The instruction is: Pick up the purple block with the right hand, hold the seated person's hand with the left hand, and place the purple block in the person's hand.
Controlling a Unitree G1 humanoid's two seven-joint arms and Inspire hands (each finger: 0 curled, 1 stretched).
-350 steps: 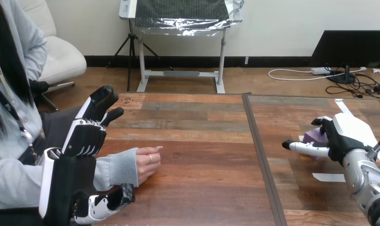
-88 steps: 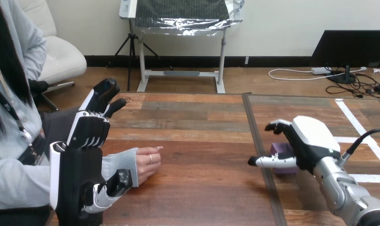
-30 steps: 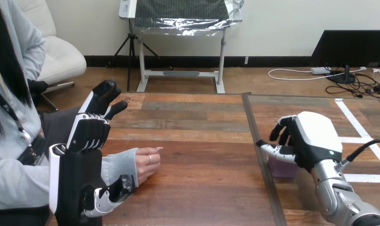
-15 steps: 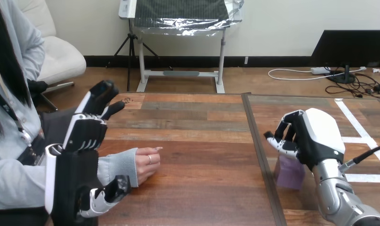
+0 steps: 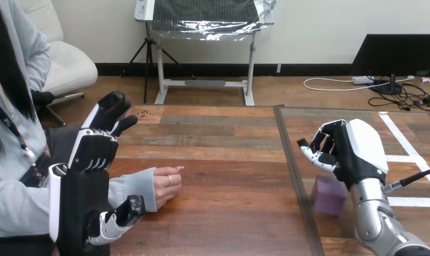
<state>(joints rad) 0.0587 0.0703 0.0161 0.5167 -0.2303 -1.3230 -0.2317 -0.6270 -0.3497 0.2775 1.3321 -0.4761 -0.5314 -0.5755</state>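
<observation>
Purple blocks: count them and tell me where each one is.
1. The purple block stands on the table at the right, under the robot's right hand, whose curled fingers hold nothing. Others may be hidden.

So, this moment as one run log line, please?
right hand: shut, above purple block; purple block: on table; left hand: open, beside person's wrist

The left hand (image 5: 90, 160) shows its thumb side to the camera, so its palm is hidden. It covers part of the person's sleeve (image 5: 134, 189), and whether the two touch cannot be told. Its arm runs off the bottom edge. The person's hand (image 5: 167, 186) is loosely curled, its palm out of sight. The right hand (image 5: 356, 152) keeps its palm behind its white shell, and its arm is cut by the bottom edge. The block (image 5: 329, 194) meets that arm at its right edge; whether any of it lies behind is unclear.
</observation>
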